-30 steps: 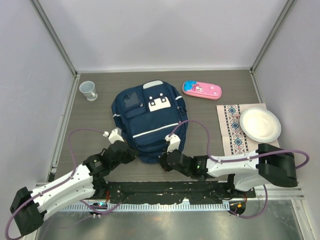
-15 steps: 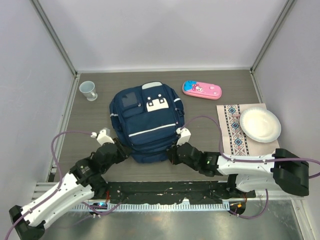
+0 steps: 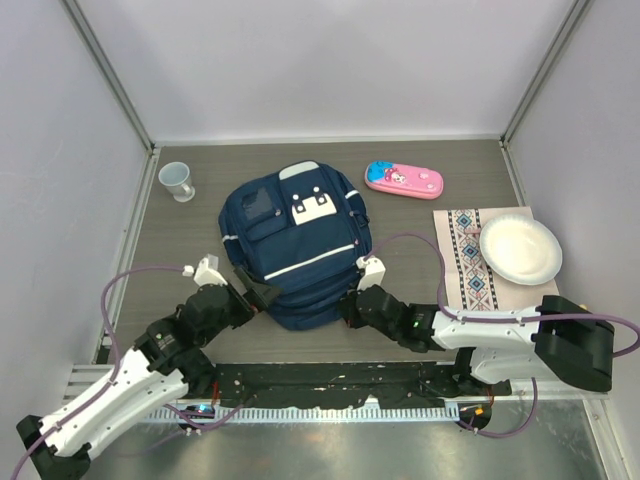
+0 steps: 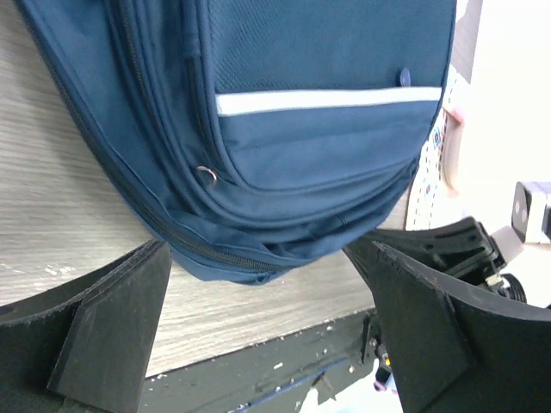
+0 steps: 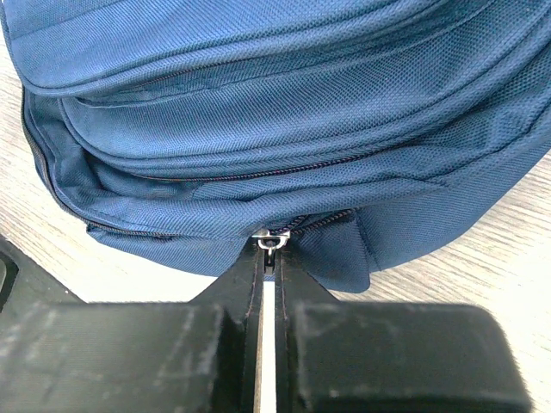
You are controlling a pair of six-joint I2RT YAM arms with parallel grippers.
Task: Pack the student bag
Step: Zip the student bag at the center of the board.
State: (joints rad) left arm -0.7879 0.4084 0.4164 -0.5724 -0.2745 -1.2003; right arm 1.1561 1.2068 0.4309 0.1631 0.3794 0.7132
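The student bag (image 3: 295, 240), a navy backpack with a white stripe, lies flat mid-table with its front pockets up. My left gripper (image 3: 256, 292) sits at the bag's near-left corner. In the left wrist view its fingers (image 4: 112, 335) stand wide open on either side of the bag's lower edge (image 4: 250, 258) and hold nothing. My right gripper (image 3: 350, 306) is at the bag's near-right edge. In the right wrist view it (image 5: 269, 258) is shut on the metal zipper pull (image 5: 271, 243) of the main zipper.
A pink pencil case (image 3: 403, 180) lies behind the bag on the right. A small white cup (image 3: 178, 181) stands at the back left. A paper plate (image 3: 520, 250) rests on a patterned mat (image 3: 462, 265) at the right. The black base rail (image 3: 330, 380) runs along the near edge.
My left gripper rose a little, then opened wide and let go of the bag's edge. My right gripper slid right along the bag's near edge, still shut.
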